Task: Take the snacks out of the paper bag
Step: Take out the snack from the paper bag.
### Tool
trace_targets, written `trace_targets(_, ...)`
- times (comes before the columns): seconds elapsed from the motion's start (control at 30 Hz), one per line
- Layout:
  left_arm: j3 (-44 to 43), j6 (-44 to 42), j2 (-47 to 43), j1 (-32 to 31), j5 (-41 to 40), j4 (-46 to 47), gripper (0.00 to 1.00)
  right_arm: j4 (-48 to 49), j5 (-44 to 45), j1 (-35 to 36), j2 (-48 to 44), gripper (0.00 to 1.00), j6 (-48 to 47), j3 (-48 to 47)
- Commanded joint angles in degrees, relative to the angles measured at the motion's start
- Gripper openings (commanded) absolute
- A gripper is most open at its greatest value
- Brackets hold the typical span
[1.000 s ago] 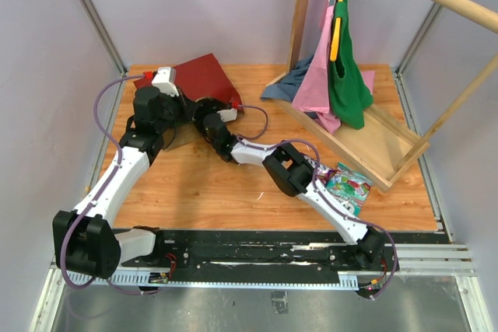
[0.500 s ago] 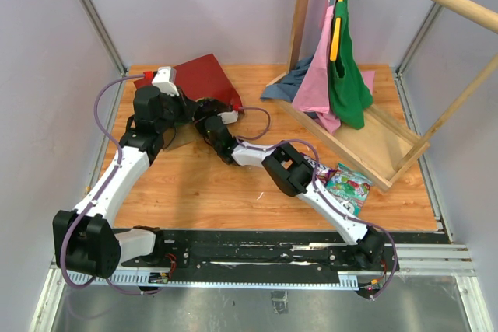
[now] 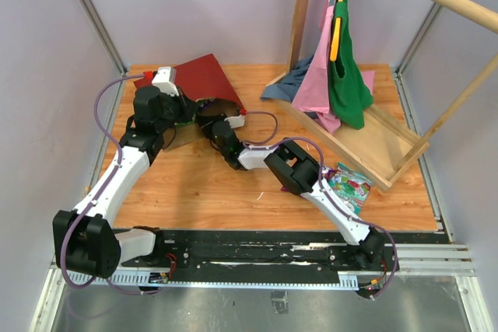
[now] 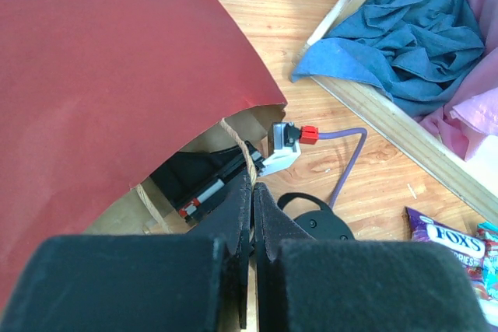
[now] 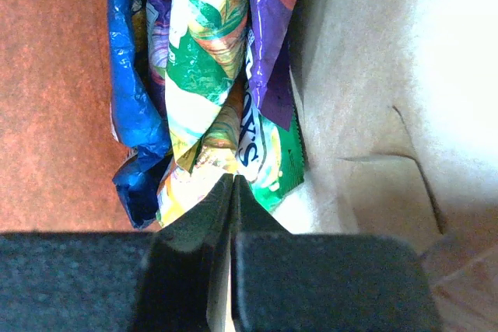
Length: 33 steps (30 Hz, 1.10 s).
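Snacks [image 5: 206, 75], glossy blue, purple, green-yellow, crowd the bag [image 4: 101, 75]; right gripper [image 5: 232, 182] closed at their 6 o'clock; left gripper [image 4: 250, 186] pinches the cord handle.

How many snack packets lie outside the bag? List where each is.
2. The teal packet lies by the wooden frame's near corner; the purple packet is beside it, partly under the right arm, which may hide more.

Plugged much of the paper bag [image 3: 204, 75] mouth with the right arm [image 3: 250, 155]. Inside, crowded along the red wall [image 5: 54, 75] with snacks [image 5: 204, 75]; left bare along the kraft wall [image 5: 366, 75] beside them. Fenced at far right by the wooden frame [image 3: 383, 155]; lay open over the table boards [image 3: 201, 186] between the arms.
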<state>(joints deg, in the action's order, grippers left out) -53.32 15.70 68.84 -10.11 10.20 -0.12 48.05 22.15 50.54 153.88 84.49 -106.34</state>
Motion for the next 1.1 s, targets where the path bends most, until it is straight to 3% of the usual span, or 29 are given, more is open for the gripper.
trace_targets(0.0, -1.8, -0.1, -0.7, -0.2, 0.4, 1.2, 0.00, 4.0, -0.2, -0.2, -3.9, 0.01, -1.6, 3.3)
trace_targets(0.1, -1.9, -0.2, -0.7, -0.2, 0.3, 0.9, 0.00, 3.6, -0.7, -0.1, -3.5, 0.04, -1.6, 2.4)
trace_targets(0.17, -2.0, -0.4, -0.7, -0.2, 0.1, 0.5, 0.00, 3.2, -1.3, -0.1, -2.7, 0.24, -1.4, 1.2)
trace_targets(0.23, -2.1, -0.6, -0.7, -0.2, -0.2, 0.3, 0.01, 2.4, -1.7, -0.1, -1.8, 0.37, -1.3, -0.3)
trace_targets(0.43, -2.2, -0.6, -0.7, -0.2, -0.1, 0.2, 0.00, 0.4, -0.8, -0.1, -0.7, 0.47, -3.8, -3.3)
trace_targets(0.6, -2.2, -0.6, -0.5, -0.2, 0.1, 0.2, 0.01, -3.5, -0.4, -0.5, 2.1, 0.62, -4.9, -9.7)
trace_targets(0.77, -2.2, -0.7, -0.4, -0.2, 0.3, 0.3, 0.00, -8.4, 0.5, -1.1, 3.4, 0.68, -4.3, -13.0)
trace_targets(1.07, -2.6, -0.4, 0.8, -0.2, 0.7, 0.5, 0.01, -13.8, 2.0, -1.5, 2.3, 0.66, -3.8, -12.6)
